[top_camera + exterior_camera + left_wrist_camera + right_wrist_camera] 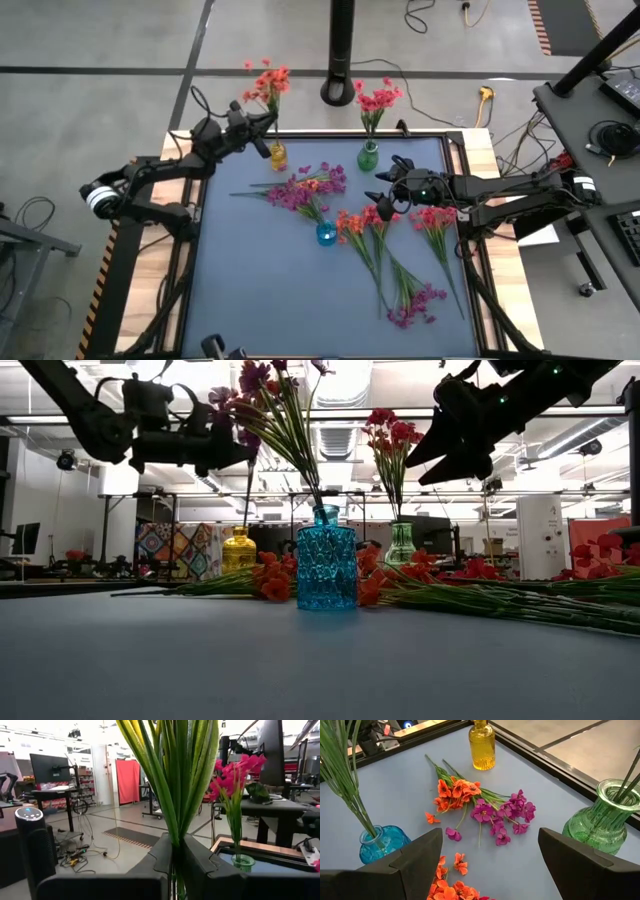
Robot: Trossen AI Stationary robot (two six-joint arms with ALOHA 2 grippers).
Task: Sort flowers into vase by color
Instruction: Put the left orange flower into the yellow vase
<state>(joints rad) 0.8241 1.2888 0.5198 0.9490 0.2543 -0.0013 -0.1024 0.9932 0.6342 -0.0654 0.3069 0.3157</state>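
My left gripper (264, 138) is shut on an orange flower sprig (268, 84) that stands upright over the yellow vase (277, 156) at the table's far left. Red-pink flowers (377, 100) stand in the green vase (368, 156), and purple ones (312, 186) lean out of the blue vase (326, 234). Loose orange (354, 222), red (436, 218) and purple (416, 302) sprigs lie flat on the mat. My right gripper (386, 198) hovers open above the mat, between the green vase and the loose sprigs, and touches nothing. My left gripper pinches the sprig's bunched green stems (175, 837) between its two fingers (162, 855), below the leaves. The fingers lie about level, come from the table's left side and cross the stems. The sprig stands upright, and its thin lower stem (248, 495) reaches down to the yellow vase's mouth.
In the right wrist view, more orange (454, 794) and purple (506, 813) blossoms lie between the yellow vase (482, 744) and the blue vase (379, 846). The table's raised black frame (196, 250) borders the mat. A black pole base (340, 92) stands beyond the far edge.
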